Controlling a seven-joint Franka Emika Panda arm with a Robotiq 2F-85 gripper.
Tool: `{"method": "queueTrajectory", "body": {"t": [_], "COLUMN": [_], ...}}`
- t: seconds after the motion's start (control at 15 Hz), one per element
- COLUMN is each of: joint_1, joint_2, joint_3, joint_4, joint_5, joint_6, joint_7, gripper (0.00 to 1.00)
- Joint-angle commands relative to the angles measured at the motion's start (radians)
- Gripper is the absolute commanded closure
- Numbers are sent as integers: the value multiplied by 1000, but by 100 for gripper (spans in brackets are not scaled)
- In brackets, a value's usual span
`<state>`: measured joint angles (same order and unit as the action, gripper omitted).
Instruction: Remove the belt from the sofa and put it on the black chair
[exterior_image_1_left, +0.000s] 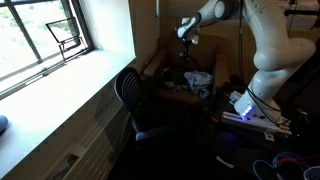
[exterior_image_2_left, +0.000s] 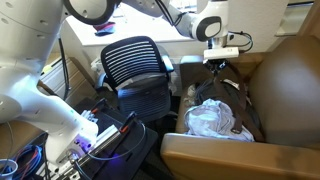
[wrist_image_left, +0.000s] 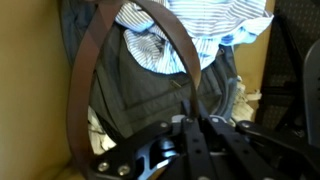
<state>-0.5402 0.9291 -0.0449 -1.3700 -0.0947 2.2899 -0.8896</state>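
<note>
The brown belt (wrist_image_left: 78, 95) hangs in a big loop below my gripper (wrist_image_left: 190, 118), which is shut on one strand of it. The loop hangs over a grey backpack (wrist_image_left: 150, 95) and a striped shirt (wrist_image_left: 205, 25) on the sofa. In both exterior views my gripper (exterior_image_2_left: 215, 58) (exterior_image_1_left: 187, 38) is above the brown sofa (exterior_image_2_left: 285, 90) (exterior_image_1_left: 160, 62), with the belt (exterior_image_2_left: 216, 82) dangling thin and dark under it. The black mesh chair (exterior_image_2_left: 135, 60) (exterior_image_1_left: 128, 92) stands beside the sofa, apart from the gripper.
A pile of light clothes (exterior_image_2_left: 212, 118) (exterior_image_1_left: 198, 80) lies on the sofa seat. The robot base and cables (exterior_image_2_left: 95, 135) (exterior_image_1_left: 250, 105) stand near the chair. A window and white sill (exterior_image_1_left: 60, 75) run along one side.
</note>
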Motion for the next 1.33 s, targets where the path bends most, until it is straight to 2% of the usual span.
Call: {"method": "queueTrajectory", "body": {"t": [0.0, 0.2, 0.47, 0.73, 0.93, 1.07, 1.13, 1.27], "joint_1": [-14, 40, 71, 95, 140, 185, 214, 244], "joint_2": [-220, -342, -553, -775, -948, -1067, -1129, -1255], "joint_3": [90, 87, 75, 58, 24, -19, -48, -96], "joint_4": [-240, -382, -556, -688, -772, -828, -861, -943], "joint_5": [26, 56, 100, 256, 372, 471, 472, 362], "joint_6": [-31, -67, 57, 112, 62, -6, -33, -35], "joint_7": [-145, -260, -381, -438, -523, -652, -668, -569], "gripper": [99, 99, 99, 99, 99, 99, 99, 99]}}
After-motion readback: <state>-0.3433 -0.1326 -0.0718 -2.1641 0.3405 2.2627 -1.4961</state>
